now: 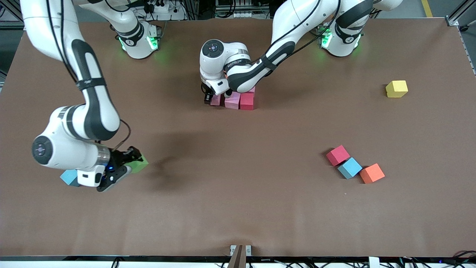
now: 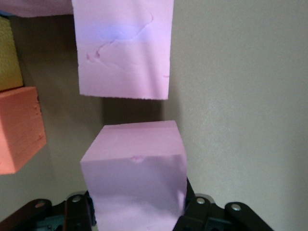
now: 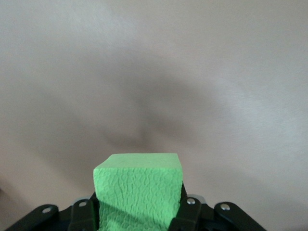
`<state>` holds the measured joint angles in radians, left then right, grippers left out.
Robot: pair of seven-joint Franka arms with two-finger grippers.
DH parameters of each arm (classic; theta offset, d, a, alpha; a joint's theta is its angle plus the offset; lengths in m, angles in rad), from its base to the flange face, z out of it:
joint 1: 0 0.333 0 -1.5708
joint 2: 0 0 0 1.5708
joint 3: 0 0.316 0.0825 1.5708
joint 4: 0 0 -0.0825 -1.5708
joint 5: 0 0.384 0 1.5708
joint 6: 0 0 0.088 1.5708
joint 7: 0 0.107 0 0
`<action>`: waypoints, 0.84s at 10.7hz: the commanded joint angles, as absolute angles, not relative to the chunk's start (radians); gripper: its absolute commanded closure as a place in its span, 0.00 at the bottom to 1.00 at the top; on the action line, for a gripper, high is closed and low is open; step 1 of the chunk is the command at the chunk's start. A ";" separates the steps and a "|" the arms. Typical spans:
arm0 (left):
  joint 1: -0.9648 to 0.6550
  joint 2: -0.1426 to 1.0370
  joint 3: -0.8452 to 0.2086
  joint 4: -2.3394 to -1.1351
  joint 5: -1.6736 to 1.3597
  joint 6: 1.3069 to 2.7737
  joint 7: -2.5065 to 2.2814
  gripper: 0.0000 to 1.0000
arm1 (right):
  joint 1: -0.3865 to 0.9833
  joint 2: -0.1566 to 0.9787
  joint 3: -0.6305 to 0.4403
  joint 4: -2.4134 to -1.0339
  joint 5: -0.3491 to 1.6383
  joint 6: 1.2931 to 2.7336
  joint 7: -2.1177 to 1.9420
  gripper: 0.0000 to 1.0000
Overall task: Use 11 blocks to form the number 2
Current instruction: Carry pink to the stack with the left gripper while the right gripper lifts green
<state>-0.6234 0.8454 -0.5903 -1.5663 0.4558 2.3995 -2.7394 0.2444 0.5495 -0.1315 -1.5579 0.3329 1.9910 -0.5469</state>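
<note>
At the middle of the table (image 1: 238,208), toward the robots' bases, the left gripper (image 1: 209,97) is down at a short row of blocks: a pink block (image 1: 232,101) and a red block (image 1: 247,101) side by side, with a further pink cube (image 2: 134,185) clamped between its jaws. The left wrist view shows this held cube just short of another pink cube (image 2: 123,48), a gap between them. More of the number 2 is laid beyond, mostly hidden by the left arm.

Toward the right arm's end, the right gripper (image 1: 128,166) is up over the table with its jaws closed on the green block (image 3: 138,190). A light blue block (image 1: 69,177) lies partly hidden under that arm's wrist.

Toward the left arm's end, a yellow block (image 1: 396,89) sits alone. Nearer the front camera, a second red block (image 1: 338,155), a blue block (image 1: 349,168) and an orange block (image 1: 372,173) lie close together in a slanting line
</note>
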 commanded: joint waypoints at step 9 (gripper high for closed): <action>-0.630 0.839 -0.571 -1.601 0.549 2.444 -2.908 0.82 | 0.389 0.456 -0.172 -1.649 0.339 2.000 -0.103 0.93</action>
<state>-0.6235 0.8459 -0.5748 -1.5869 0.4920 2.4178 -2.7519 0.3637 0.4949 -0.1643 -1.6121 0.3335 1.9908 -0.1620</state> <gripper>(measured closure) 0.374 0.454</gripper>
